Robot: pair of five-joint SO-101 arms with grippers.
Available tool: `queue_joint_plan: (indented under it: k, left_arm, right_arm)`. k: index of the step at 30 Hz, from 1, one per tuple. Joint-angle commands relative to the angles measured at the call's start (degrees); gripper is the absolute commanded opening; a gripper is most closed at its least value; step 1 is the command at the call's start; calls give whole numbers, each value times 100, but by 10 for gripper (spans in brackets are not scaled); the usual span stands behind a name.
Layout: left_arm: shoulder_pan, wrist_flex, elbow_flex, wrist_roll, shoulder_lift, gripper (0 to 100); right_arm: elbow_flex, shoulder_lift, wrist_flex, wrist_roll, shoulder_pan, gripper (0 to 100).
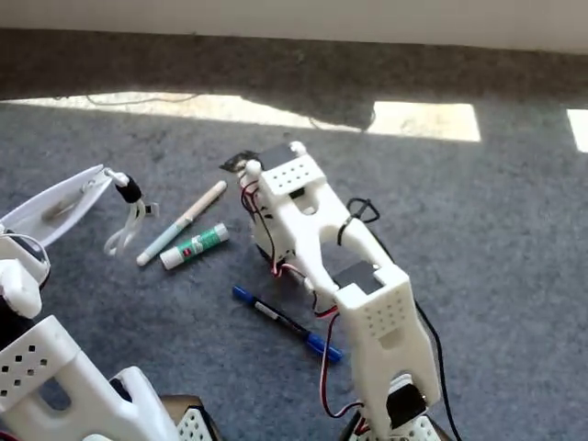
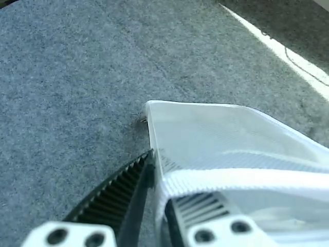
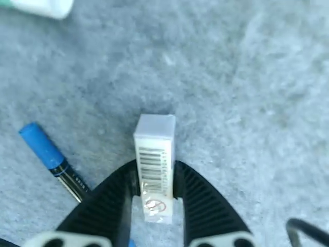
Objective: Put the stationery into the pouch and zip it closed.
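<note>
Beside the blue pen (image 3: 43,149), bare carpet (image 3: 247,77) beyond, right jaws grip a white barcoded block (image 3: 154,149); left jaws clamp the pouch (image 2: 216,139).

In the right wrist view the black ribbed fingers (image 3: 203,200) run off the edge and cover both flanks of the near half of the small white barcoded box (image 3: 154,154). The blue-capped black pen (image 3: 51,159) disappears behind one of them, and the white glue stick (image 3: 38,5) is cropped by the edge. In the high view the white right arm (image 1: 358,294) hides that box. The white mesh pouch (image 1: 57,204) runs off the edge behind the white left arm (image 1: 55,377), and what lies inside it cannot be told.
</note>
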Motion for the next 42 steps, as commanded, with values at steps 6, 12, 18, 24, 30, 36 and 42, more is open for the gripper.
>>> queue_joint_plan:
  k: [6,12,18,24,30,36,42]
  left_arm:
    - [-13,-149,-40,70,-31,7]
    - [242,-149,-31,70,-31,7]
    - [242,-149,-31,70,-31,7]
    - [251,-149,-31,62,-31,7]
    - [251,-149,-31,62,-31,7]
    - [259,-149,-31,62,-31,7]
    - [743,-149,-48,70,-31,7]
  right_arm:
    - [-101,-400,57,-413,163,187]
    - [-75,-382,-409,-448,-171,206]
    - [-127,4,-523,-448,-198,202]
    - [-145,382,-743,-422,-224,113]
    - [-145,347,-523,-422,-215,54]
    - [-145,136,-382,-422,-189,5]
    - [-31,-558,-347,-448,-180,5]
